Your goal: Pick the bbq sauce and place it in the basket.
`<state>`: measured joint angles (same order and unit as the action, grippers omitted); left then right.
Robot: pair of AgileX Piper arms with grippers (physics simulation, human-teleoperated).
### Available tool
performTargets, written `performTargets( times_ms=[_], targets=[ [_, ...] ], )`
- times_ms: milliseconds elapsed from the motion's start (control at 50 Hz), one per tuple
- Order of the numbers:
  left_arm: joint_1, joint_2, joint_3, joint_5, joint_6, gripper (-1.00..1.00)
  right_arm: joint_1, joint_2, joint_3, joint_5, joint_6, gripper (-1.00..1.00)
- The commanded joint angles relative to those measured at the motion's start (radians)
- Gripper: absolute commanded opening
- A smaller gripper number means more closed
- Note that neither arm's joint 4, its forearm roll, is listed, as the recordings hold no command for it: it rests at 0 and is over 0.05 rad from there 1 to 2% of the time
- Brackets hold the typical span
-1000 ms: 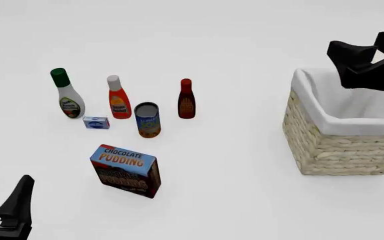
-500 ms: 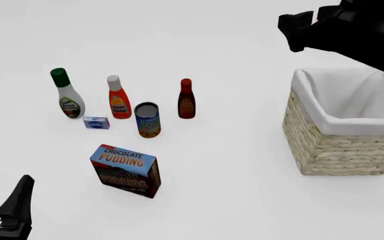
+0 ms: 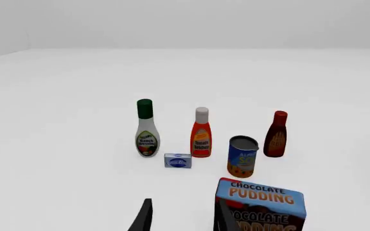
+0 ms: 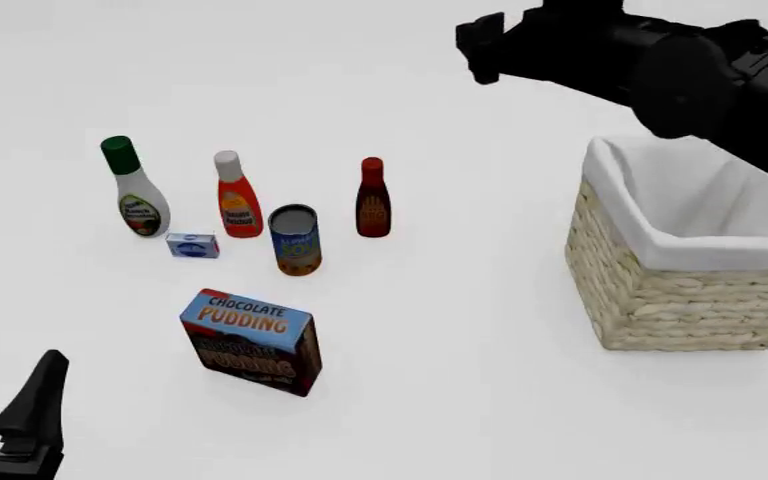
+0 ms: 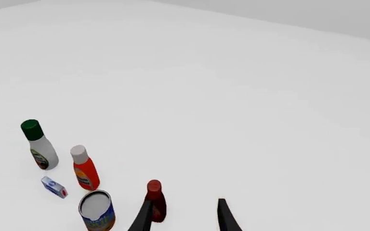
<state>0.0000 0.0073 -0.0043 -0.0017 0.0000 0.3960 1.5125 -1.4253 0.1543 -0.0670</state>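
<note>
While upright, bbq sauce (image 4: 372, 198) beside can (image 4: 296, 239)

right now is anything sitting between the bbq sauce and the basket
No. In the front view the stretch of white table between the bbq sauce and the basket is bare; the other groceries all stand on the sauce's far side from the basket.

Table (image 4: 464, 400): plain white.
Landmark: basket (image 4: 684, 290).
Left of basket: bbq sauce (image 4: 372, 198), can (image 4: 296, 240), two bottles (image 4: 237, 196), small box (image 4: 192, 245), pudding box (image 4: 252, 342).
</note>
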Motion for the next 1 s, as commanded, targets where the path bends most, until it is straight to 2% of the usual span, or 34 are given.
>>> performTargets(
  times_ms=[20,360,580,1000],
  targets=[
    [0.000,0.000,0.000,0.000,0.000,1.00,0.049,0.106,-0.093,0.004,0.004,1.00],
    [0.000,0.000,0.000,0.000,0.000,1.00,0.090,0.199,-0.192,0.032,0.015,1.00],
    [0.000,0.000,0.000,0.000,0.000,1.00,0.119,0.301,-0.301,0.065,0.029,1.00],
    [0.000,0.000,0.000,0.000,0.000,1.00,0.104,0.504,-0.462,0.115,0.020,1.00]
  ],
)
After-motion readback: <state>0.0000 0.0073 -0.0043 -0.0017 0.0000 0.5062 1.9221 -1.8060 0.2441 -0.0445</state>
